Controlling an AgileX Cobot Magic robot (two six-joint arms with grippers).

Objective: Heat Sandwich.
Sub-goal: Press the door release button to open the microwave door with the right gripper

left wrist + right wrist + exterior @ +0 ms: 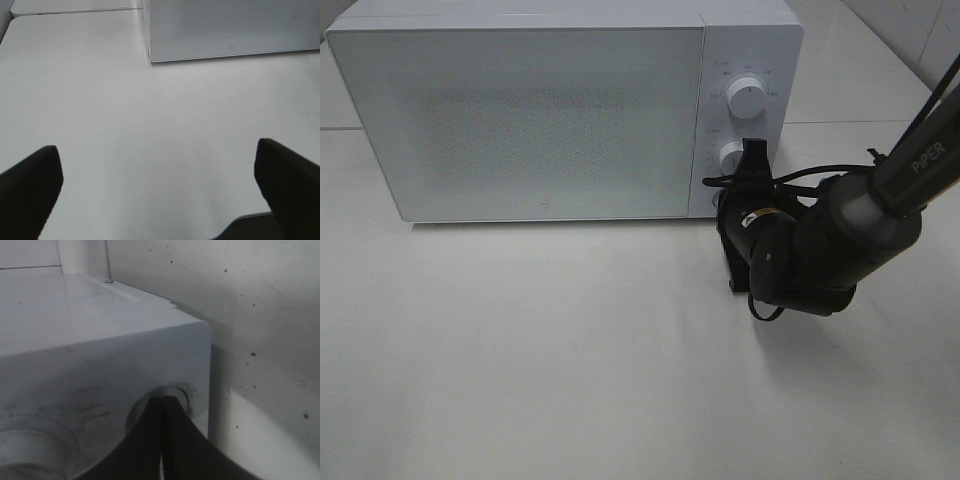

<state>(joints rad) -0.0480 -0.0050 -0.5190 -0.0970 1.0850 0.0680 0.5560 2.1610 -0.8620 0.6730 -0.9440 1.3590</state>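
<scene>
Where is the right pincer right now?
Exterior high view, right side: the shut right pincer is at the lower round white dial of the white box-shaped microwave, beneath the upper dial.

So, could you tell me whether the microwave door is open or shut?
Shut: the microwave door sits flush with the control panel.

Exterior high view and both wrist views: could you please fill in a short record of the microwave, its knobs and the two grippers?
microwave: on the table, door closed
upper knob: free, nothing near it
lower knob: partly hidden by the right gripper
right gripper: shut, tips at the lower knob
left gripper: open, holds nothing, over bare table
sandwich: not in view
</scene>
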